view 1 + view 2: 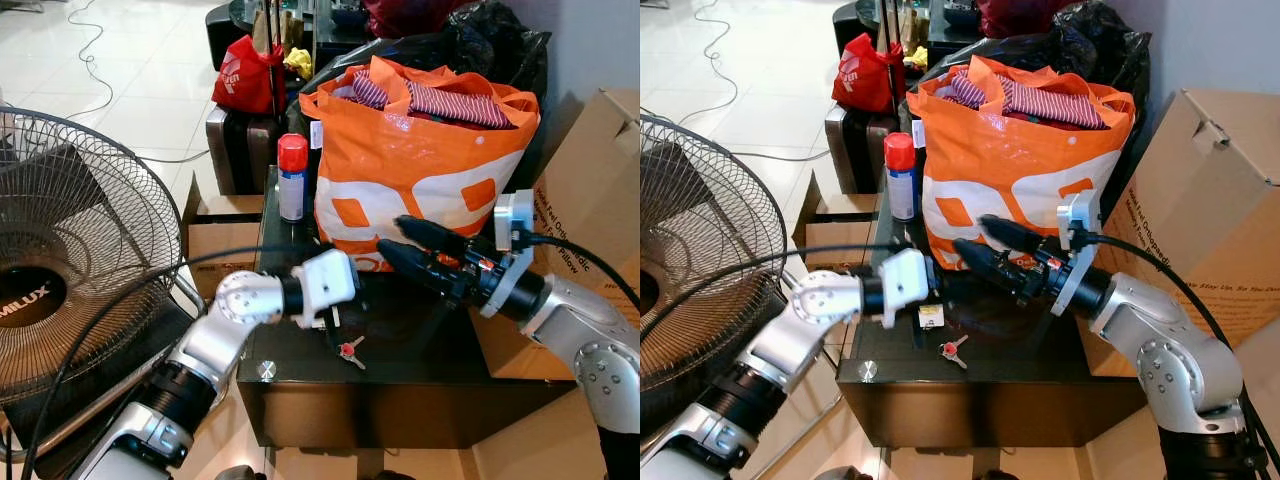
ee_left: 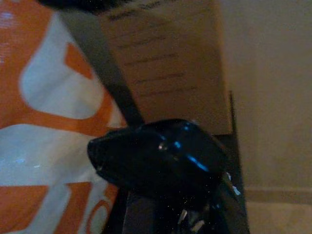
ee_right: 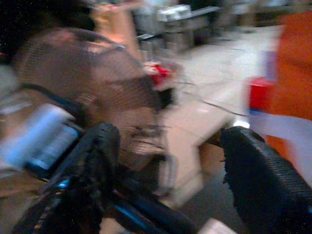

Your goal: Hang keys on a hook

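A dark table (image 1: 400,385) carries keys (image 1: 349,350), a spray can (image 1: 292,178) and an orange bag (image 1: 420,170).

Orange bag (image 1: 420,170), spray can (image 1: 291,177), fan (image 1: 70,270), cardboard box (image 1: 590,210).

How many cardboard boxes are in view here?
2: a large cardboard box to the right of the dark table, and a smaller open box on the floor to its left. Others may be hidden behind the orange bag.

— Any room to reach the keys (image 1: 349,350)?
— Yes, bare table (image 1: 420,375) in front. Behind them the orange bag (image 1: 420,165) and spray can (image 1: 291,177) block the way.
— The sides?
— Fan (image 1: 75,265) left, cardboard box (image 1: 590,215) right.
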You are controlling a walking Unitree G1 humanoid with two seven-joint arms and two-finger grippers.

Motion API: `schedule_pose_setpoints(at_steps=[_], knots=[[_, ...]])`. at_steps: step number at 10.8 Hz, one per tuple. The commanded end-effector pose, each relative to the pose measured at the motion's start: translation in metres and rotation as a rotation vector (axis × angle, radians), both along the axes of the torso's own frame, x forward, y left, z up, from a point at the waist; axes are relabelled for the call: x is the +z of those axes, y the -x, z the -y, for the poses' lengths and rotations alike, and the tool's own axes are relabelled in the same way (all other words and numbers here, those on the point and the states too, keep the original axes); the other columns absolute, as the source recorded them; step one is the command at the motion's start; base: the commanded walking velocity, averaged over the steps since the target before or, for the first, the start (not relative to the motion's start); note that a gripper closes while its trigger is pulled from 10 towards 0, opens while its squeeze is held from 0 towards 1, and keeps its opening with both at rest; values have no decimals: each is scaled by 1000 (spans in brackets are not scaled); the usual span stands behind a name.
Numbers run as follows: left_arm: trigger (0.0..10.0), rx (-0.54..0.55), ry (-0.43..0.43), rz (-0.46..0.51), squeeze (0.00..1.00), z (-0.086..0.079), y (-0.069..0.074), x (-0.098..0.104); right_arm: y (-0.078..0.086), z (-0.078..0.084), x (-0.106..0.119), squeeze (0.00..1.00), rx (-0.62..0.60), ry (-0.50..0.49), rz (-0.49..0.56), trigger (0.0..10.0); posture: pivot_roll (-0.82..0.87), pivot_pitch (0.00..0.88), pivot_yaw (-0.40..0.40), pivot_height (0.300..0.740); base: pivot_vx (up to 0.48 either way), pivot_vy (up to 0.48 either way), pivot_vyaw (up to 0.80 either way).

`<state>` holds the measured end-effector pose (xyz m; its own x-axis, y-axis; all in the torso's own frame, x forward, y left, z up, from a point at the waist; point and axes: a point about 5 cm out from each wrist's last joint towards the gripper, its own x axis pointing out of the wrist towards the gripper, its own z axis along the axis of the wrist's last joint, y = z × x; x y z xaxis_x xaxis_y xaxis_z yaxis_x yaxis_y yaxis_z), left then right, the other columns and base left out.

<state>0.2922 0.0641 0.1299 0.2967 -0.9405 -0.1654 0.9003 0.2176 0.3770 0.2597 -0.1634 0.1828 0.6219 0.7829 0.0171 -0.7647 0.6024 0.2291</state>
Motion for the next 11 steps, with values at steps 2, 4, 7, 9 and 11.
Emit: schedule_pose_setpoints(at_steps=[2,4,7,9,11], knots=[[0,127,83,-42,0,-7,-6,5,-6,12,-13,1000,-247,93,3,10000,-146,0,-9,740,0,0,0],[0,236,105,-74,0,-17,2,-5,12,11,-25,0,-369,142,-3,10000,-143,0,-5,740,0,0,0],[10000,409,100,-23,0,-31,20,-15,39,24,-61,0,-752,209,-109,10000,-157,0,19,740,0,0,-475],[10000,542,121,-21,0,-42,24,-16,48,30,-66,0,-892,235,-83,10000,-166,0,41,740,0,0,-794],[10000,608,89,4,0,-52,24,-19,53,28,-66,0,-958,192,-76,10000,-168,0,53,740,0,0,-800]])
